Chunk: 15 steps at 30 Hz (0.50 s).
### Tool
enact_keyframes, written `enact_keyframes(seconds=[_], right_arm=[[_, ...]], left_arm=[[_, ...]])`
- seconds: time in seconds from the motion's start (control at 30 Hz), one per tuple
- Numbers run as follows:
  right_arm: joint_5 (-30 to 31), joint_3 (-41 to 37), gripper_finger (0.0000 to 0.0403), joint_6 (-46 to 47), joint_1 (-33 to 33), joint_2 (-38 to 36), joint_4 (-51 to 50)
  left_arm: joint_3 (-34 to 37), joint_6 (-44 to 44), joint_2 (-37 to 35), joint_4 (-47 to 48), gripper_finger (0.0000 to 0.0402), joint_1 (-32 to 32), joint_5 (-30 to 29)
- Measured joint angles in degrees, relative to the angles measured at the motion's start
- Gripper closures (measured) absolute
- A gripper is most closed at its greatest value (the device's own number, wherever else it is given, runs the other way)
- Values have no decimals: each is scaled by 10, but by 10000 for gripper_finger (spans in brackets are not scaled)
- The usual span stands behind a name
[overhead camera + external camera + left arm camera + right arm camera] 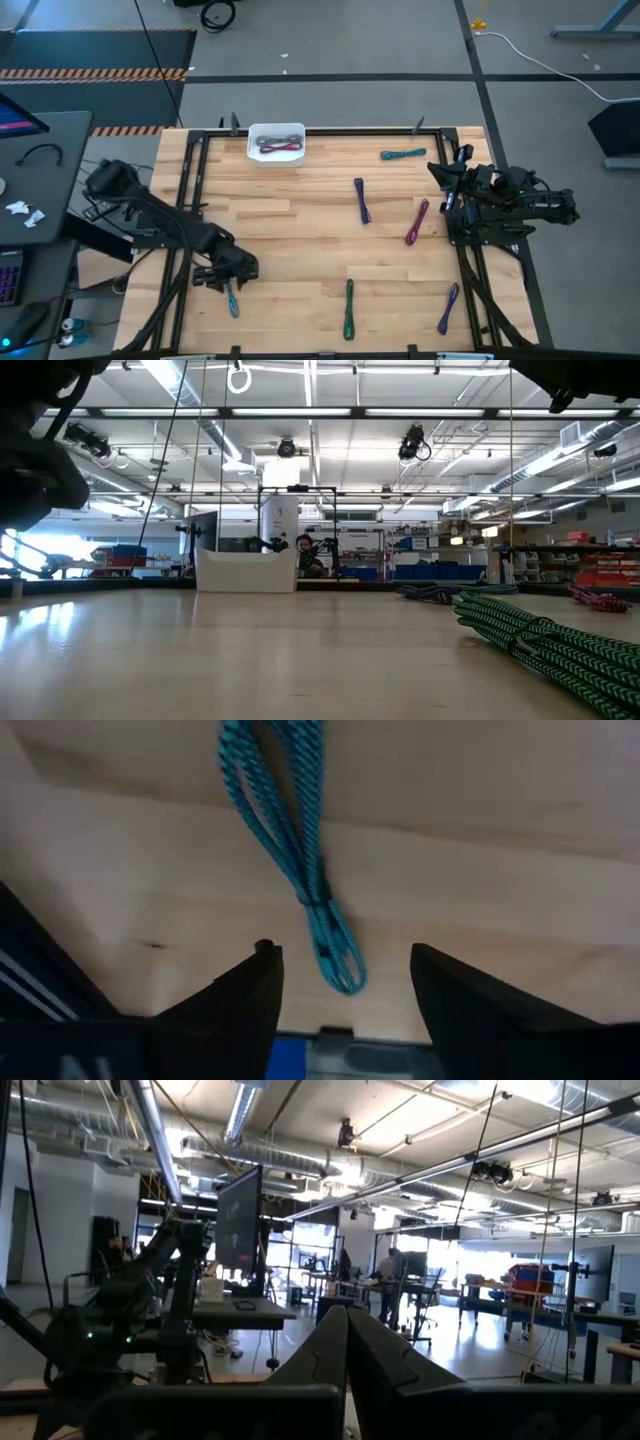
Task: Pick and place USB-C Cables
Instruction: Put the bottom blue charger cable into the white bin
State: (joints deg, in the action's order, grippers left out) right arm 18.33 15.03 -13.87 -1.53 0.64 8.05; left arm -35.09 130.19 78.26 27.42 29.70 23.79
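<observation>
Fingers of the left gripper [345,1010] stood wide apart, straddling the teal cable [232,299] at about 7 o'clock on the tabletop [300,230], holding nothing. I judged the best move was to descend straight, centre on the bound waist and close gently. Two cables already lay in the white bin [276,143] at 12 o'clock. The right gripper [347,1342] waited at 3 o'clock, fingers pressed together.

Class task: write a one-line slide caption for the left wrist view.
Open left claw poised over a teal cable lying on the wooden table.
</observation>
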Motion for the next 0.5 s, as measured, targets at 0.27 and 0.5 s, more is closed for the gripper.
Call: enact_keyframes(seconds=[0.27,0.5], right_arm=[[0,0,389,0,0,0,0],[0,0,389,0,0,0,0]], left_arm=[[49,-18,36,-54,217,10,0],[66,-158,32,-68,289,-21,-30]])
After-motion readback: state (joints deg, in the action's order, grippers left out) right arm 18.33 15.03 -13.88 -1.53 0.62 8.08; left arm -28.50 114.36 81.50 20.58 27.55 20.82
